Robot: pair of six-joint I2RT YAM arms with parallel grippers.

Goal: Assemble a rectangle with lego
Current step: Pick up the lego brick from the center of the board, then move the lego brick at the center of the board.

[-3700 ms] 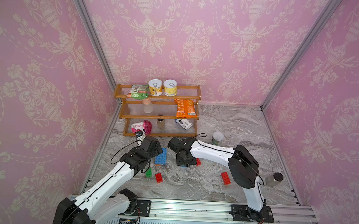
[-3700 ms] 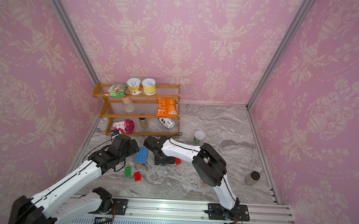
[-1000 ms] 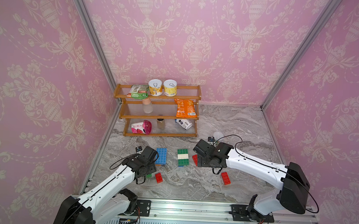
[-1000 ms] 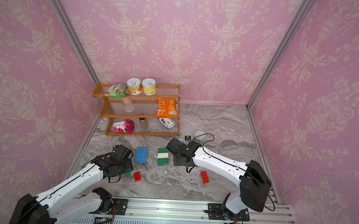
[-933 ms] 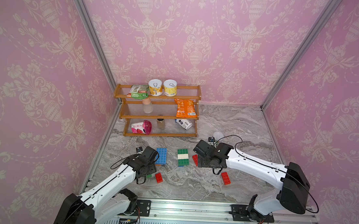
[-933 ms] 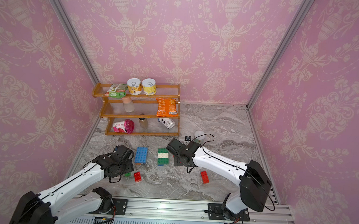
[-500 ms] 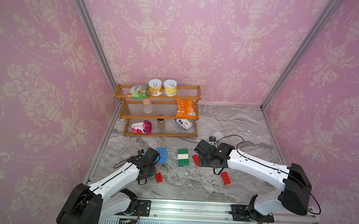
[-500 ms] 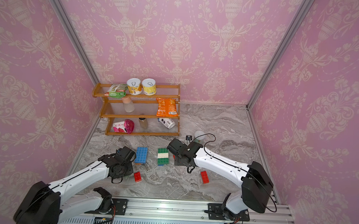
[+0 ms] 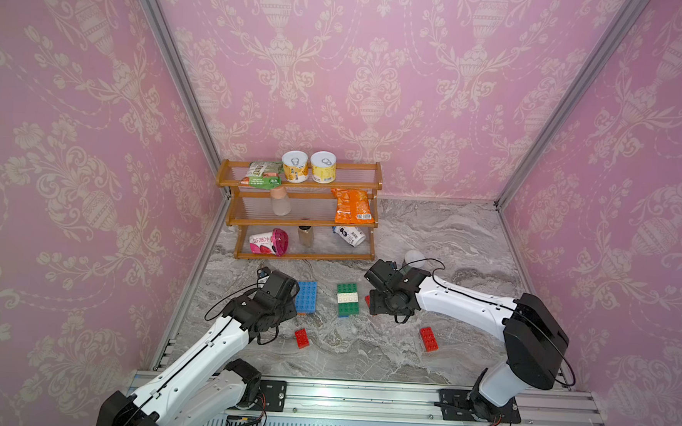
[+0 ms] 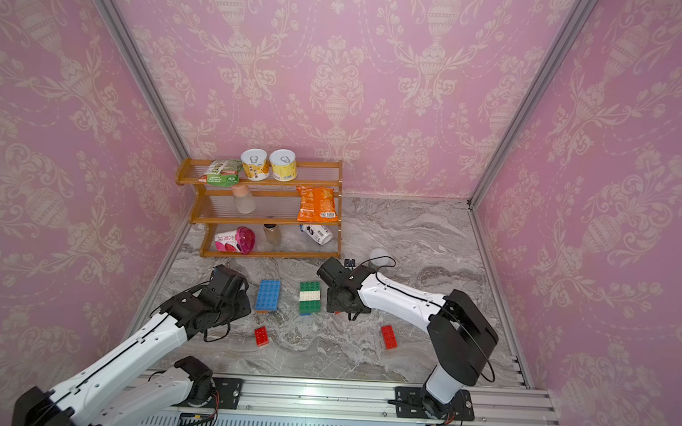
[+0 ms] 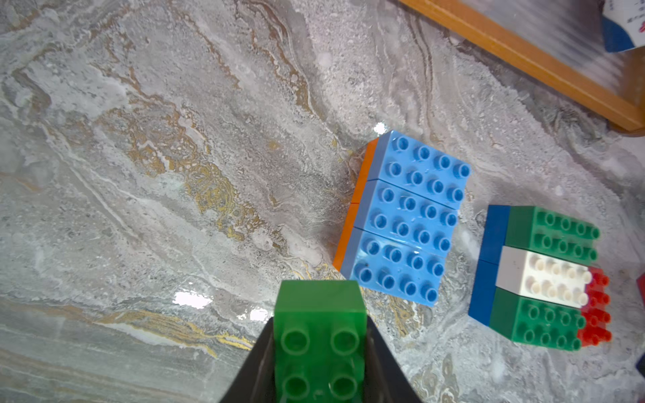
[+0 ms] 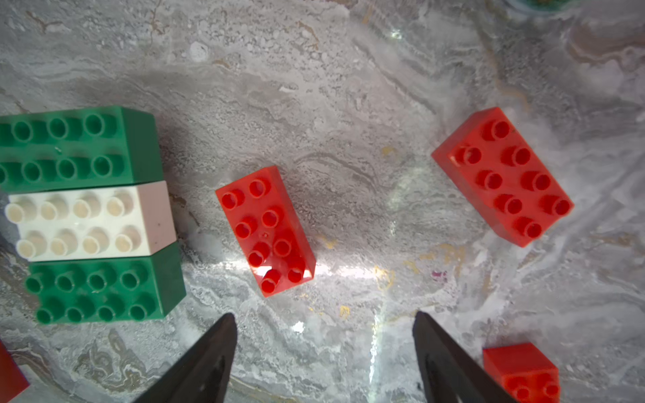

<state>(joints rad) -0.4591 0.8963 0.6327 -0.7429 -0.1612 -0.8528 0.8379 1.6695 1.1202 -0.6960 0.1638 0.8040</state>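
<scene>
Here, clamping one green brick (image 11: 319, 314) in the left gripper (image 11: 319, 352), jaws tight on both its sides, near a corner of the blue slab (image 11: 408, 216) on the marble table (image 9: 364, 355). Three blue bricks in that slab, side by side on an orange layer. Close by but apart, a second slab (image 9: 347, 299): two green bricks with one white between, on a dark blue base. Poised with the right gripper (image 12: 324, 317), jaws spread and empty, by one red brick (image 12: 265, 230) near the second slab. Three loose red bricks in the right wrist view, plus a red sliver at the frame edge. Two red ones in the open in both top views. Behind, a three-tier shelf (image 9: 309, 256) with two cans (image 9: 294, 170) on top.
</scene>
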